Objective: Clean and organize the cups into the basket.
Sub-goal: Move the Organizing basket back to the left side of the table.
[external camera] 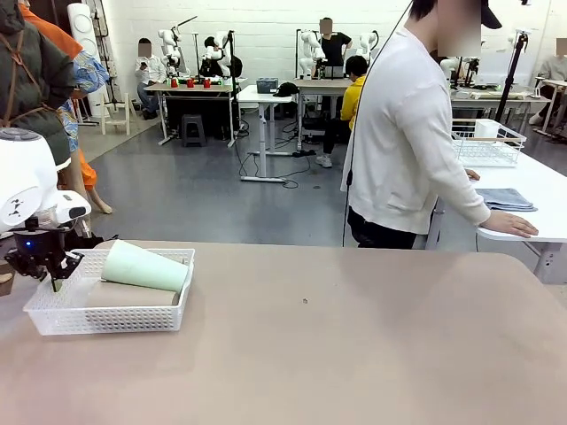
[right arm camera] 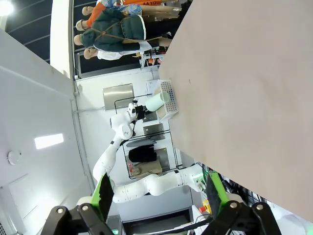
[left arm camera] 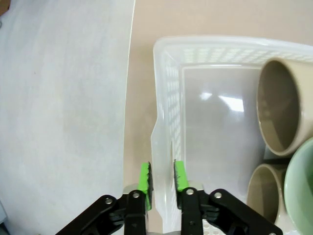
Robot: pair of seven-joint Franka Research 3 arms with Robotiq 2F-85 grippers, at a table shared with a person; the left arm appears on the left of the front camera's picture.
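My left fingers (left arm camera: 162, 177) nearly closed astride basket (left arm camera: 166, 88) wall, cups (left arm camera: 279, 112) inside at counter's (external camera: 354, 336) left, right fingers (right arm camera: 159, 196) spread wide

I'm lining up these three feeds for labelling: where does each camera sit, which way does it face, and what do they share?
Front view: fixed between the arms, looking across the table at the person; the left gripper shows at the basket.
Left wrist view: on the left arm, looking down along its green pads, which straddle the basket's wall; two tan cups and the mint cup lie inside.
Right wrist view: rolled sideways, right gripper open, facing across the table to the left arm.
All three share the basket and mint cup.
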